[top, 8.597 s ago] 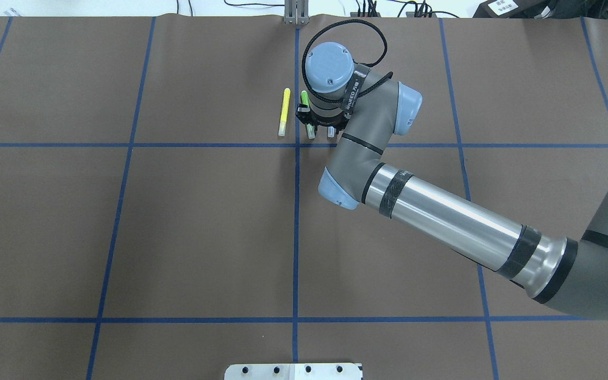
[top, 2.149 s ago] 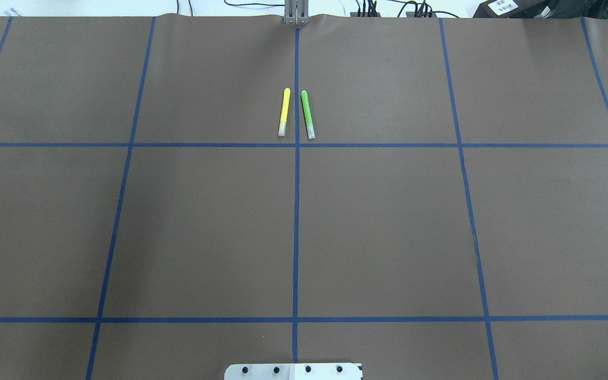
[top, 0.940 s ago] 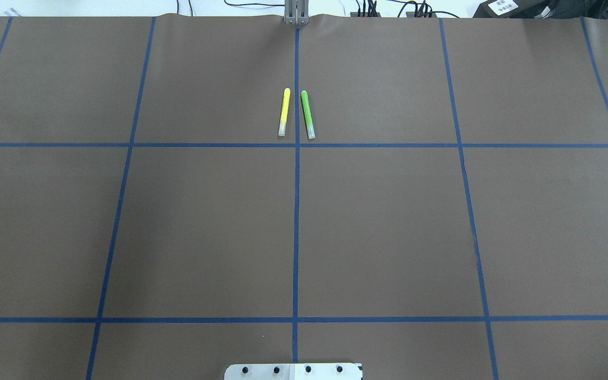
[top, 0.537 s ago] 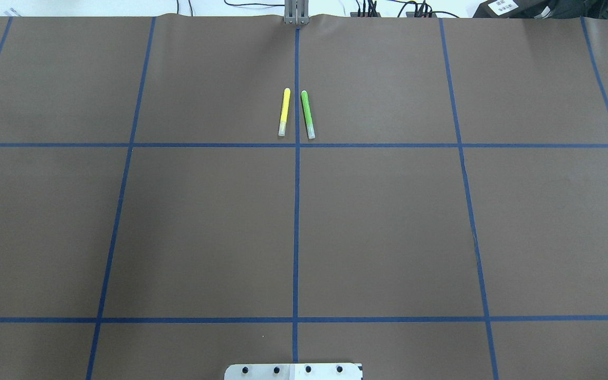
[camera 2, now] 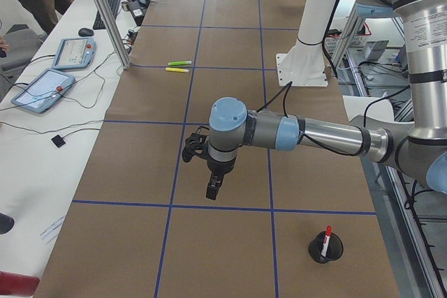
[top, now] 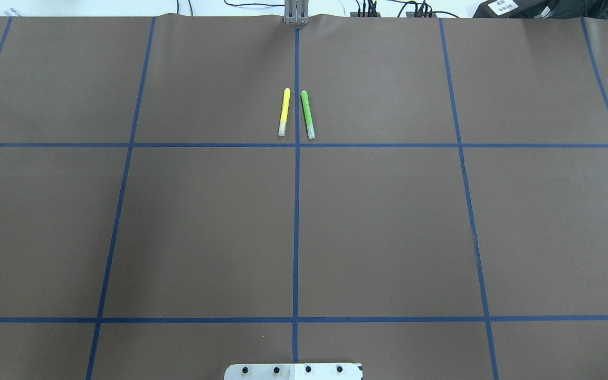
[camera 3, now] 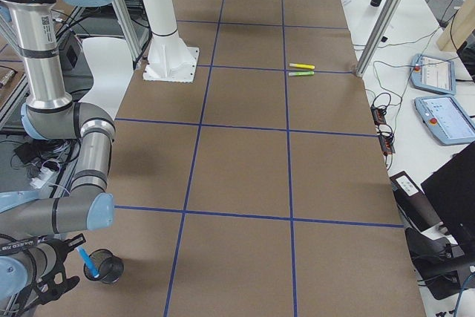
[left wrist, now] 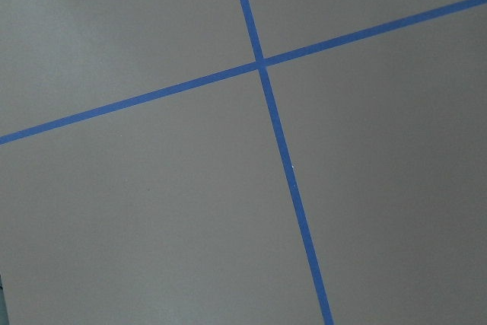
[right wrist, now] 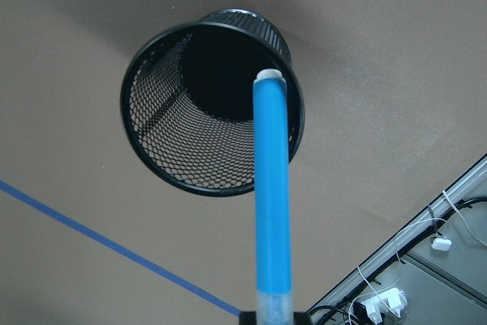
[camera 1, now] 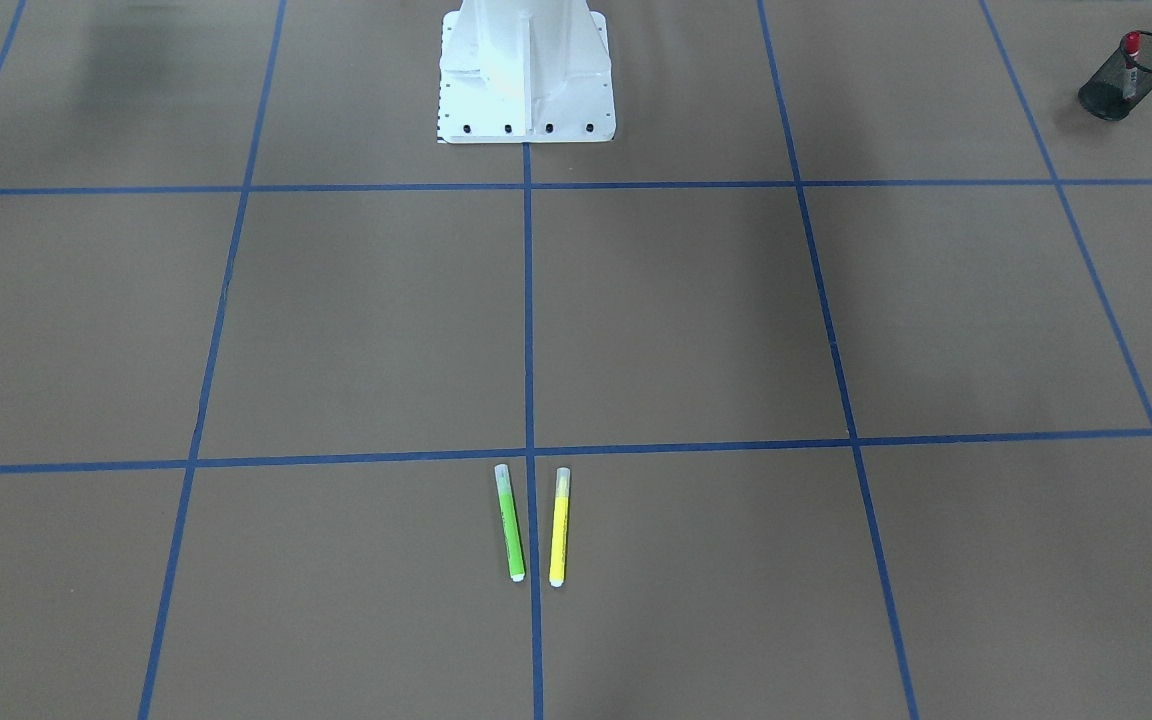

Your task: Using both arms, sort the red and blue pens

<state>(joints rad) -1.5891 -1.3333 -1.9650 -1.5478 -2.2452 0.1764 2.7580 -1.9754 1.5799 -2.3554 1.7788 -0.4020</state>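
The blue pen [right wrist: 272,195] juts up from the bottom edge of the right wrist view, with my right gripper [right wrist: 271,317] shut on its lower end. Its white tip hangs at the mouth of a black mesh cup [right wrist: 171,142]. From the exterior right view the blue pen [camera 3: 84,260] leans over that cup [camera 3: 106,270] at the table's near corner. The red pen [camera 1: 1130,48] stands in a second mesh cup [camera 1: 1101,92] on my left side. My left gripper [camera 2: 212,190] hovers over bare mat near that cup [camera 2: 325,250]; I cannot tell whether it is open or shut.
A yellow marker [top: 284,112] and a green marker [top: 307,114] lie side by side at the far middle of the mat. The white pedestal [camera 1: 524,70] stands at the near middle. Tablets [camera 2: 43,90] and cables lie beyond the table's far edge.
The right arm that stood over the markers 8.6 s ago has left the overhead view, and the pale pen end beside the green marker is gone. Nothing has moved there since.
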